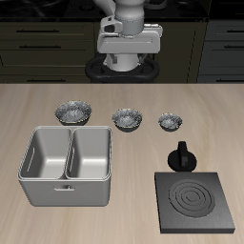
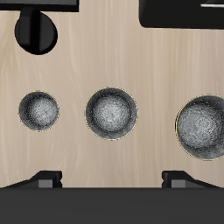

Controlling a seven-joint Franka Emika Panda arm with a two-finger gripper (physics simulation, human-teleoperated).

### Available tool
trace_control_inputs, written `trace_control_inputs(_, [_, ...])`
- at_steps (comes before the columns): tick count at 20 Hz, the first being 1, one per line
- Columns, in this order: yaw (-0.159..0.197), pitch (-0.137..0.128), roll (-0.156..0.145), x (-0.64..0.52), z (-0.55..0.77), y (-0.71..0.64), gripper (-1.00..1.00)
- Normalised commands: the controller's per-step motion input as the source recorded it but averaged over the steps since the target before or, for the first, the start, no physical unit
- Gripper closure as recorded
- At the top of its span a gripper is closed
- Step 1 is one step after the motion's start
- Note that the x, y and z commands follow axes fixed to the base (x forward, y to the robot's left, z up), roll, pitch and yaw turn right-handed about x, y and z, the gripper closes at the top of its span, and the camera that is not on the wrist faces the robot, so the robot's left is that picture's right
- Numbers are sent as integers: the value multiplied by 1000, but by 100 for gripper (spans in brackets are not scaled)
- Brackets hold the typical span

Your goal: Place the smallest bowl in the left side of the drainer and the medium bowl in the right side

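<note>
Light wood-grain table (image 1: 38, 100) filling the view from 3 to 9 o'clock, dark cabinets (image 1: 43, 43) with slim handles at 12 o'clock behind it, black countertop (image 1: 48, 8) above them, even soft light.

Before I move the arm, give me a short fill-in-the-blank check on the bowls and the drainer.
1. The three bowls stand in a ____ behind the drainer.
2. The medium bowl stands ____ the smallest bowl and the largest bowl.
3. Both drainer compartments are ____.

Missing words: row; between; empty
</note>
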Motion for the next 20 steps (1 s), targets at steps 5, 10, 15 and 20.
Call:
trace_control_inputs(5, [8,-20,-30,-14,24,-18,-100])
trace_control_inputs(10, [6,-15,-11,68,24,155,-100])
trace_control_inputs(15, [-2,8,21,90,-85,478,-100])
trace_control_inputs(20, [7,-4,32,30,-73,479,-100])
